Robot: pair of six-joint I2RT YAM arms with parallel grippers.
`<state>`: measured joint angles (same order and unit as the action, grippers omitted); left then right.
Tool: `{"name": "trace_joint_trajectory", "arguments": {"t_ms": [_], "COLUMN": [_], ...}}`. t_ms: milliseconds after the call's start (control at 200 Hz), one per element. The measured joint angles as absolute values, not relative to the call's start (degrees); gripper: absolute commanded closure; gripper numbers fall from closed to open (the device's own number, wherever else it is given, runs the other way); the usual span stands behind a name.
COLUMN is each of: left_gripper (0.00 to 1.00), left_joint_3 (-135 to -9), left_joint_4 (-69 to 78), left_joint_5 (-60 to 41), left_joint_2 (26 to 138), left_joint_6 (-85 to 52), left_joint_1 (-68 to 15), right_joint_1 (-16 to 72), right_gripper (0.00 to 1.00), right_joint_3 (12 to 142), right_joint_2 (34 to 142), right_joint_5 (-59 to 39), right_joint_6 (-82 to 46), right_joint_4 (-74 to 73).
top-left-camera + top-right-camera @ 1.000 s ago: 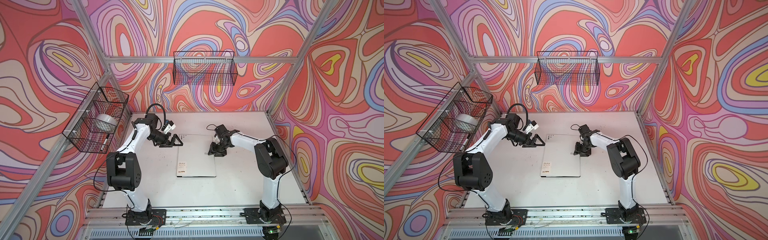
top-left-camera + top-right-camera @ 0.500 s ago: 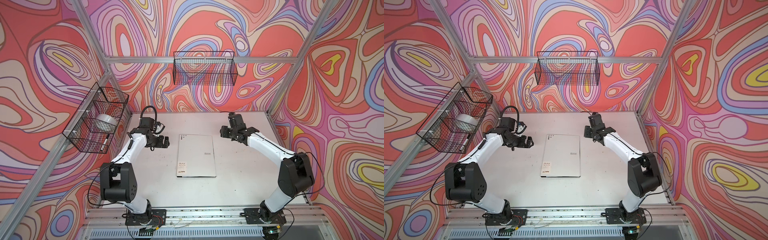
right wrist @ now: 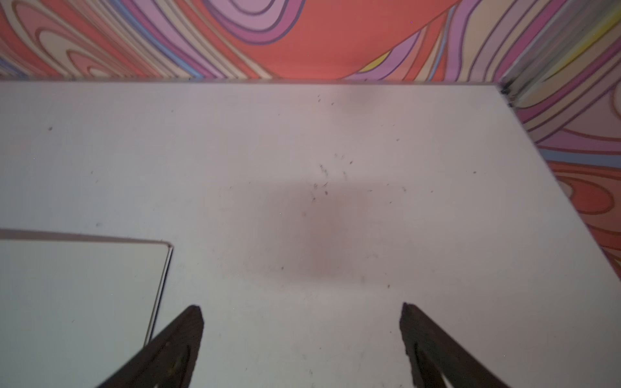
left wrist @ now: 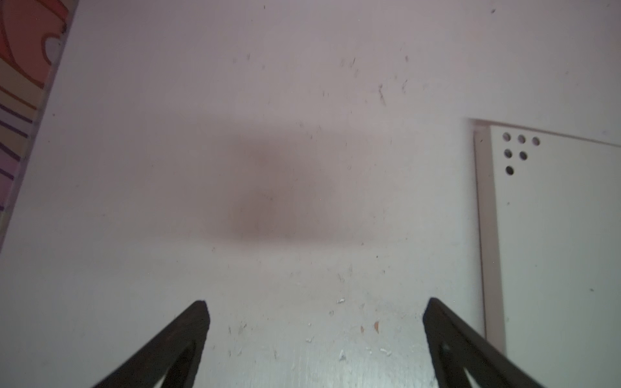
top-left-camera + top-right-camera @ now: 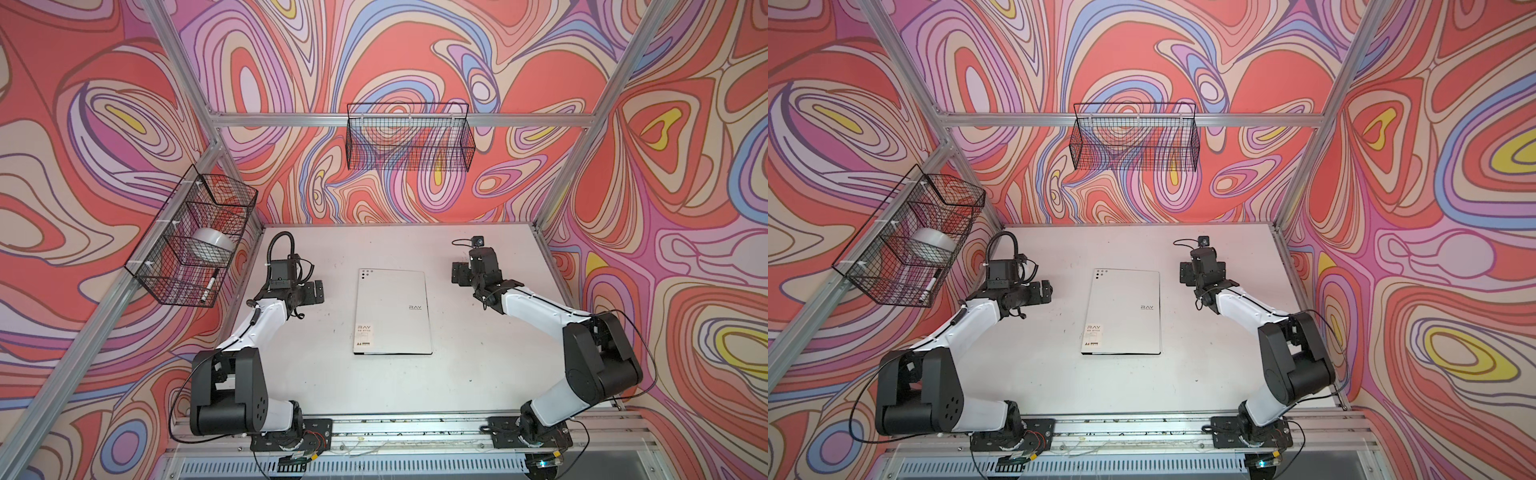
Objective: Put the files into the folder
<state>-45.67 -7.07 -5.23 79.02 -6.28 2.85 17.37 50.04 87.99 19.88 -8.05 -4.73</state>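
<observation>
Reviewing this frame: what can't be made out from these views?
- Files: none in sight; the cover of the closed folder would hide any inside, both top views.
- Label small print: too small in a top view.
- Thin stick in the side basket: tiny, behind wire mesh, in a top view.

Both top views look steeply down from high above the front of the flat white tabletop (image 5: 478, 382), facing the swirl-patterned red and purple back wall (image 5: 407, 62), far enough off to hold the whole tabletop. Each wrist camera hangs close over the tabletop. All four views share the thin silver-white closed folder (image 5: 392, 311). The left wrist view catches the folder (image 4: 554, 218) at its holed corner, and the right wrist view catches the folder (image 3: 77, 295) at another corner.
</observation>
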Motion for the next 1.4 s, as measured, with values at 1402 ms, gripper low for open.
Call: {"name": "trace_joint_trajectory", "arguments": {"t_ms": [1402], "left_gripper": [0.00], "left_joint_3": [-21.4], "left_joint_4": [51.4], "left_joint_5": [-9.1], "left_joint_2": [88.6], "left_joint_6": [-1.6], "left_joint_1": [2.3], "right_joint_1": [0.8], "right_gripper": [0.01], "right_joint_3": [26.5], "right_joint_2": [98.4], "right_joint_5": [9.0], "right_joint_6": [-2.0], "right_joint_4": [-55.9]}}
